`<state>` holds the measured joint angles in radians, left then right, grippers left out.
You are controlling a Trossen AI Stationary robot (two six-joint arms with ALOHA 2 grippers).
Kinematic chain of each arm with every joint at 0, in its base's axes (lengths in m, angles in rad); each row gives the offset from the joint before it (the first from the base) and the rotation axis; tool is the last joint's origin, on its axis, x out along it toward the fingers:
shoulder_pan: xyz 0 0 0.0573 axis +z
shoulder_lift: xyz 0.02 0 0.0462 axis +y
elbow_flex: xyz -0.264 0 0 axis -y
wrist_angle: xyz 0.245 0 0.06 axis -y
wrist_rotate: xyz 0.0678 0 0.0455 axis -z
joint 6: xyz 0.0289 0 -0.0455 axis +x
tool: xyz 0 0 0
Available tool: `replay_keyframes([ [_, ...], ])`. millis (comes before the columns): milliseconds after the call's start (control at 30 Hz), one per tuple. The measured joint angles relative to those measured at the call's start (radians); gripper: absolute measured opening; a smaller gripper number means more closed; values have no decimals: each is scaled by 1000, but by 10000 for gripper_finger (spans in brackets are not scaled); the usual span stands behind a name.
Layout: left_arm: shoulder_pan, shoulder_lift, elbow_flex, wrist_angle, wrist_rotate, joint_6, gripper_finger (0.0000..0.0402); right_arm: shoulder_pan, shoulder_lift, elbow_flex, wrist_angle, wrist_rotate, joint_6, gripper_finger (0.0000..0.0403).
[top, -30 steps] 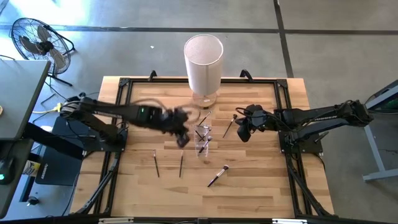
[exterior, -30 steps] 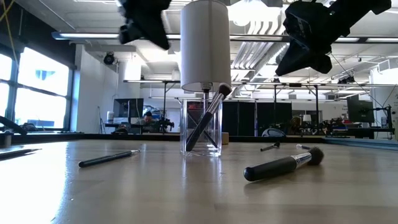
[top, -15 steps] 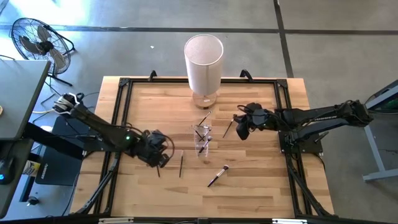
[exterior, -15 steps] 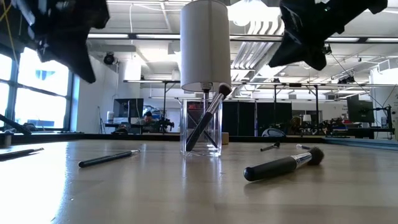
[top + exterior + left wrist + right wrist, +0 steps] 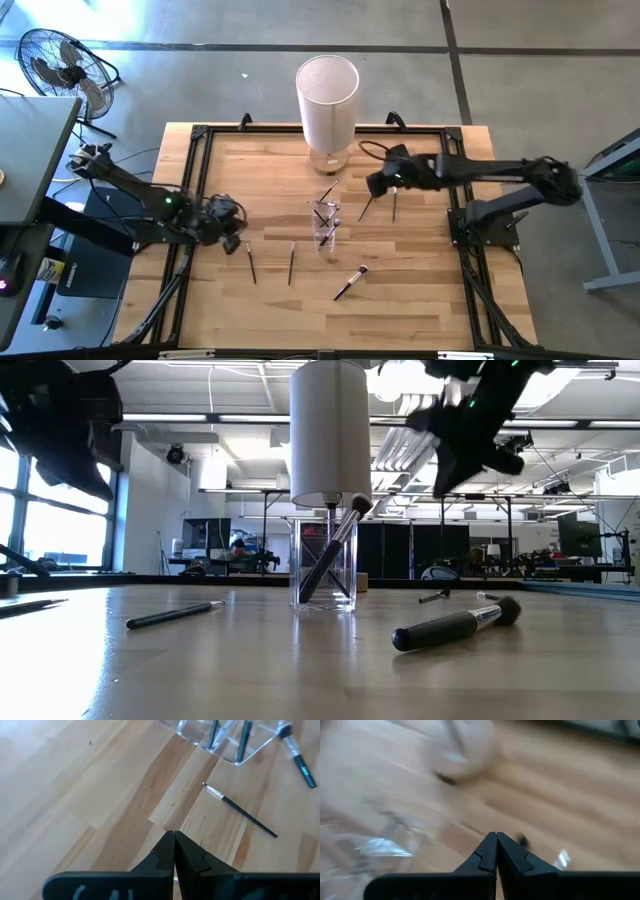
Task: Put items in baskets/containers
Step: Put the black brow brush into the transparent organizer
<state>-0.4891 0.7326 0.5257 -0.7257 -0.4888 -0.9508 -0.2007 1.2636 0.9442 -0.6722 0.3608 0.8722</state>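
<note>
The clear cup (image 5: 326,222) stands mid-table with several thin brushes leaning inside it (image 5: 323,565). More brushes lie flat on the wood: two thin ones (image 5: 250,262) (image 5: 291,262), a thick dark one (image 5: 350,283) with a bushy tip (image 5: 455,625), and two to the cup's right (image 5: 366,207) (image 5: 394,205). My left gripper (image 5: 228,222) hangs shut and empty above the table, left of the cup (image 5: 174,840). My right gripper (image 5: 378,183) is also shut and empty, above the table right of the cup and toward the far side (image 5: 496,840).
A tall white cylinder (image 5: 327,100) stands at the far edge, behind the cup (image 5: 330,430). A black frame (image 5: 190,190) borders the wooden top. A floor fan (image 5: 60,65) stands off the table's far left corner.
My left gripper has swung from beside the cup toward the table's left edge, staying above the table. My right gripper has moved toward the far edge and slightly left, nearer the white cylinder. The brushes and cup have stayed where they were.
</note>
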Motion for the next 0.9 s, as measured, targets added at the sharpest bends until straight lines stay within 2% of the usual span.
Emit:
replay_keyframes([
  [100, 7, -85, -19, 0, -5, 69, 0, -55, 113, 39, -120, -60, 185, 5],
  [200, 34, -137, -23, 3, -7, 134, 0, -98, 213, 41, -129, -131, 320, 18],
  [367, 91, -169, -23, 2, 27, 220, 0, -134, 337, 34, -72, -185, 342, 56],
  [633, 160, -164, -23, -1, 141, 300, 0, -179, 411, 35, 1, -196, 387, 126],
  [900, 163, -166, -23, -2, 140, 319, 0, -206, 500, 35, 38, -261, 453, 152],
])
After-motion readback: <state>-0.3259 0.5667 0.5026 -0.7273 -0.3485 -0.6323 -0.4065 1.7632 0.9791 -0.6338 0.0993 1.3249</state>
